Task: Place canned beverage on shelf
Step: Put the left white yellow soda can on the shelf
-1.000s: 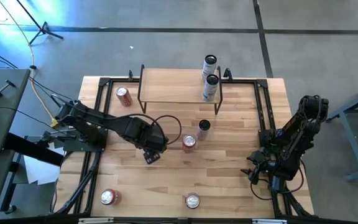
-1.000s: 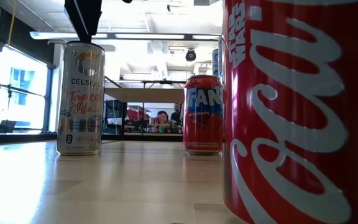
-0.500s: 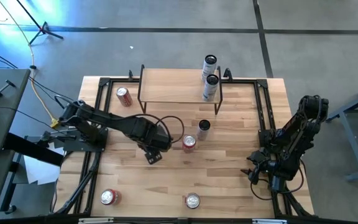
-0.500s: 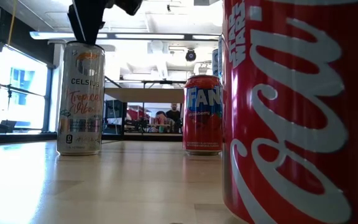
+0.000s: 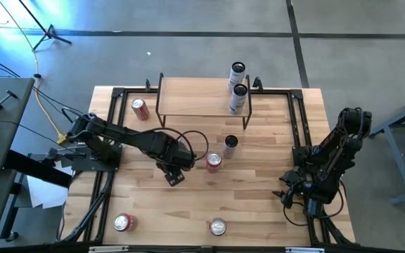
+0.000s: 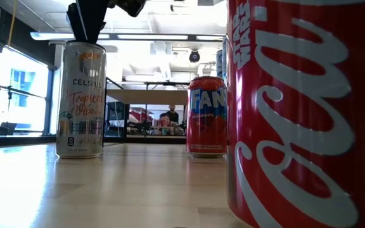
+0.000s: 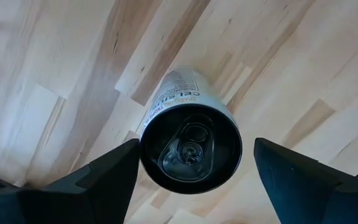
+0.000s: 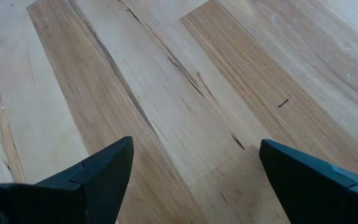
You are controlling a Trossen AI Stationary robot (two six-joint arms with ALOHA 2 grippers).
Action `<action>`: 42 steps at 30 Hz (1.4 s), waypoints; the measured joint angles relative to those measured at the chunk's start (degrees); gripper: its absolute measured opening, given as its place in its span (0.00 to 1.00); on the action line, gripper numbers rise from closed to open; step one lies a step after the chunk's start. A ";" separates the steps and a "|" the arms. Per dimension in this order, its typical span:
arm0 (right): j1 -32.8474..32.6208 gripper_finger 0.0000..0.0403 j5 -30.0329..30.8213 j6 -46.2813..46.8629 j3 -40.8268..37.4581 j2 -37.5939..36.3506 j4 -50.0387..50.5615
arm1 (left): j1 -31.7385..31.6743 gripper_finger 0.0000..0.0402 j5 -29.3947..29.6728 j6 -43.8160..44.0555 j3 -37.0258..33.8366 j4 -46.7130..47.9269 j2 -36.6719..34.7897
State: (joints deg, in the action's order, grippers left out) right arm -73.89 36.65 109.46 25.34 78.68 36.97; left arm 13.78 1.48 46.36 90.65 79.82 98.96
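The left gripper (image 7: 191, 180) straddles an upright Celsius can (image 7: 190, 148), fingers apart either side; the smooth, rigid cylinder likely wants a firm mid-body squeeze.

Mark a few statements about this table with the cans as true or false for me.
1. The left hand has a finger on each side of an upright Celsius can. True.
2. The right hand grips a can. False: it is open over bare tabletop.
3. The shelf holds nothing. False: a tall can stands at its right end.
4. A Fanta can stands upright on the table. True.
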 joint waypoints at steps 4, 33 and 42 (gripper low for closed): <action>-0.01 0.84 -0.01 0.00 0.00 0.00 0.00 | 0.00 0.74 -0.22 0.57 0.02 -0.03 0.28; -0.01 0.84 0.12 0.01 0.00 -0.01 0.00 | -0.26 0.49 -2.79 1.58 0.11 -0.14 1.61; -0.01 0.84 0.12 0.01 0.00 0.00 0.00 | -0.70 0.49 -2.92 0.69 2.11 0.08 0.50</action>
State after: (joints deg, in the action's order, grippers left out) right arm -73.90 36.77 109.47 25.34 78.68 36.97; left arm 13.08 -1.44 47.05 92.76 79.90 99.46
